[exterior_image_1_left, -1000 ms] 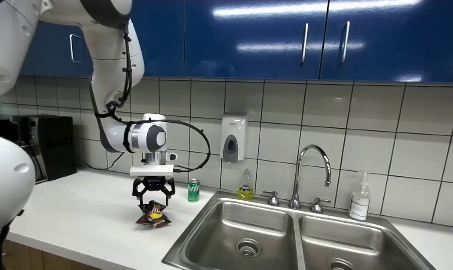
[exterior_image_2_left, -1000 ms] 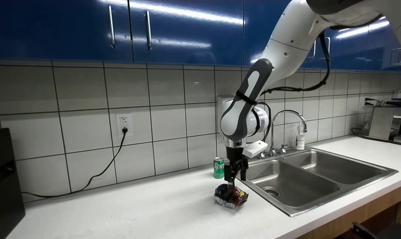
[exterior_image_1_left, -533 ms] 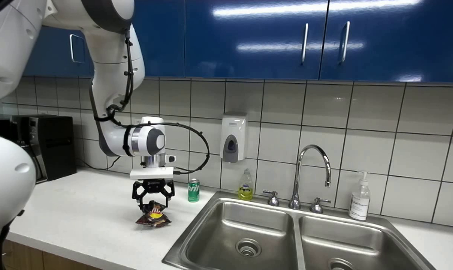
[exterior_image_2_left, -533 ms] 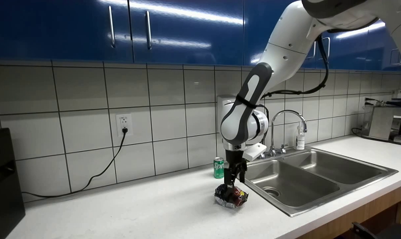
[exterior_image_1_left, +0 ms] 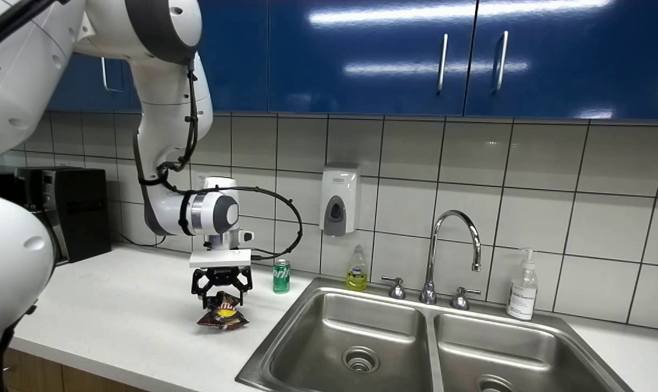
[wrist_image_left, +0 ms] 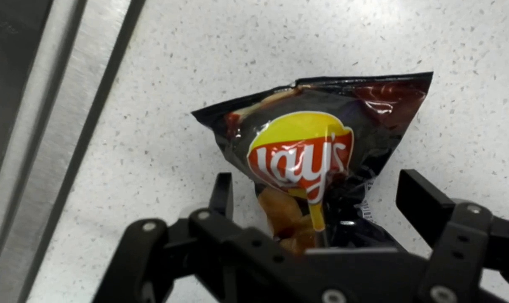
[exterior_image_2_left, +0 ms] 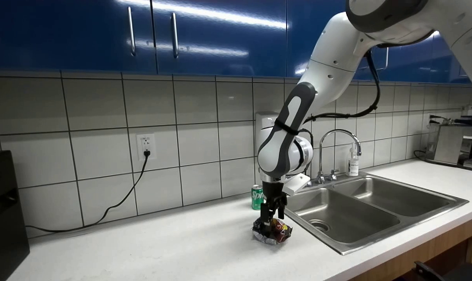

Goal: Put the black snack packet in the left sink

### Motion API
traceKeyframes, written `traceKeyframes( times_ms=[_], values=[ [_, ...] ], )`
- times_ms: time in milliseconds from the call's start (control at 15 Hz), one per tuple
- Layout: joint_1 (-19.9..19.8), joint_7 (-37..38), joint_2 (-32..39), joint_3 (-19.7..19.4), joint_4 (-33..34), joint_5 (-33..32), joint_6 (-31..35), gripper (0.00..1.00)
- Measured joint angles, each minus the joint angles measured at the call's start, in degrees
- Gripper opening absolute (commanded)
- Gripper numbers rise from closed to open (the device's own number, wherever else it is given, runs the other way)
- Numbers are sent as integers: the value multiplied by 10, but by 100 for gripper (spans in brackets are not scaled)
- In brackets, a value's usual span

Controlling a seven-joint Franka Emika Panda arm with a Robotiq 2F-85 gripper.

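Observation:
The black snack packet (exterior_image_1_left: 225,317), with a red and yellow logo, lies crumpled on the white counter. It also shows in an exterior view (exterior_image_2_left: 279,235) and in the wrist view (wrist_image_left: 296,155), pinched narrow at its middle. My gripper (exterior_image_1_left: 223,303) is directly above it, pointing down and open. In the wrist view the gripper (wrist_image_left: 315,189) has one finger on each side of the packet's narrow part, with gaps of counter showing between. The packet's lower end is hidden behind the gripper body. The left sink (exterior_image_1_left: 372,316) is the steel basin beside the packet; it also shows in an exterior view (exterior_image_2_left: 353,224).
A green can (exterior_image_1_left: 281,276) stands behind the packet, close to the arm. The raised sink rim (wrist_image_left: 69,126) runs along the left of the wrist view. A yellow soap bottle (exterior_image_1_left: 357,270) and the tall faucet (exterior_image_1_left: 432,256) stand behind the basins. A black appliance (exterior_image_1_left: 70,212) stands at the back.
My gripper has moved down toward the packet, its open fingers now lower beside it. The packet has not moved.

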Motion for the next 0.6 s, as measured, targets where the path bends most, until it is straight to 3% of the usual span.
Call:
traceKeyframes(
  times_ms=[600],
  values=[
    [15, 0, 23, 0, 34, -3, 2, 100]
  ],
)
